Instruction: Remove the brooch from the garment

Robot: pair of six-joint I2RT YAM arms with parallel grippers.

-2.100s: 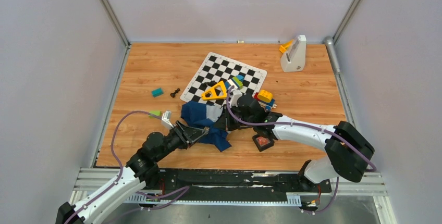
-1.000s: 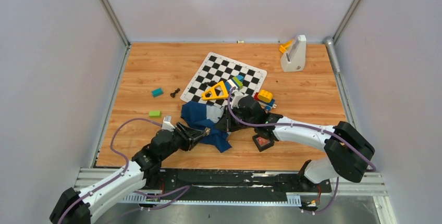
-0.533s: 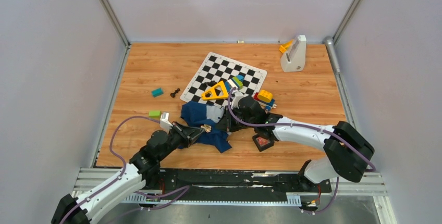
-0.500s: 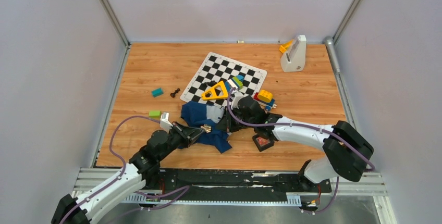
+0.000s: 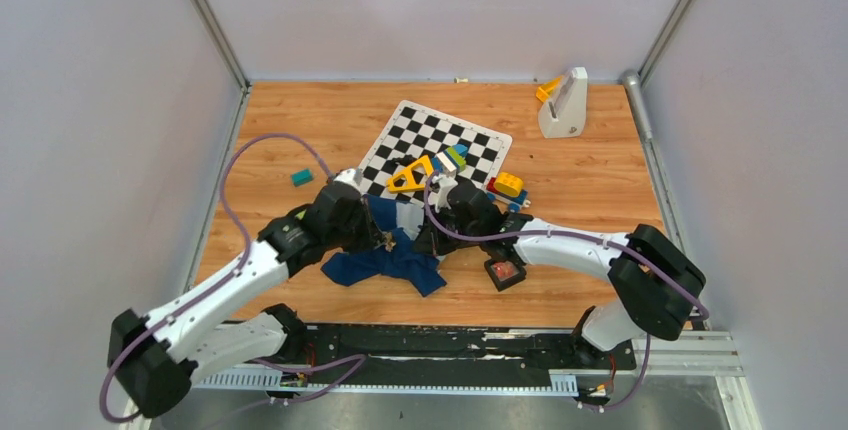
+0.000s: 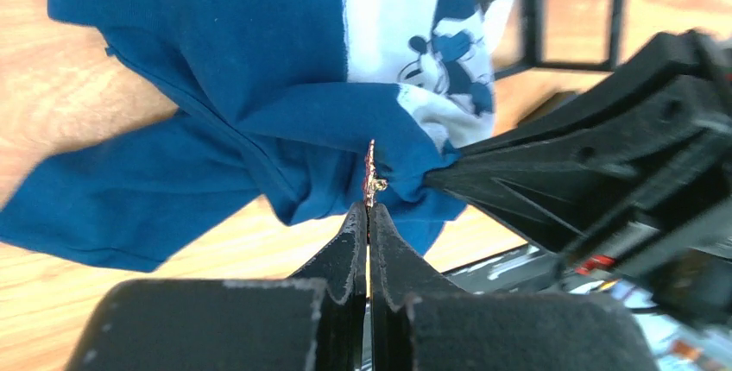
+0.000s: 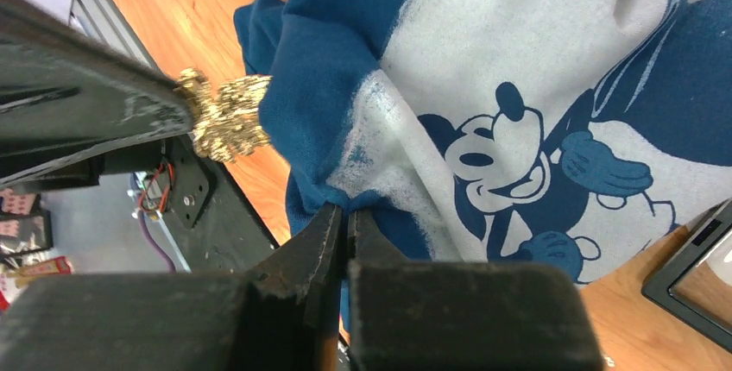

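Left wrist view is showing me the left gripper (image 6: 369,216) with its jaws pressed together, pinching the brooch (image 6: 370,177) at their very tips. From this angle the brooch is appearing edge-on, a thin gold-and-reddish sliver standing upright against a bunched fold of the garment (image 6: 224,60). The garment is lying crumpled on the wooden table (image 6: 52,86), with its light printed patch (image 6: 388,26) facing up. The right gripper (image 6: 430,179) is pointing in from the right side of that view, its tip buried in the same bunch of cloth, just beside the brooch.

On the right wrist view I am seeing the right jaws closed on a fold of the garment at the lower edge of the patch. The brooch is looking glittery and golden there. It is sitting at the tip of a left finger and touching the dark blue edge of the cloth. I cannot tell whether its pin is passing through the fabric.

From the top external camera, both arms are meeting over the garment, the left from the left and the right from the right. The garment is lying just on the near side of the checkered mat (image 5: 440,140), where a yellow triangular block (image 5: 412,178) is resting near the mat's near edge.
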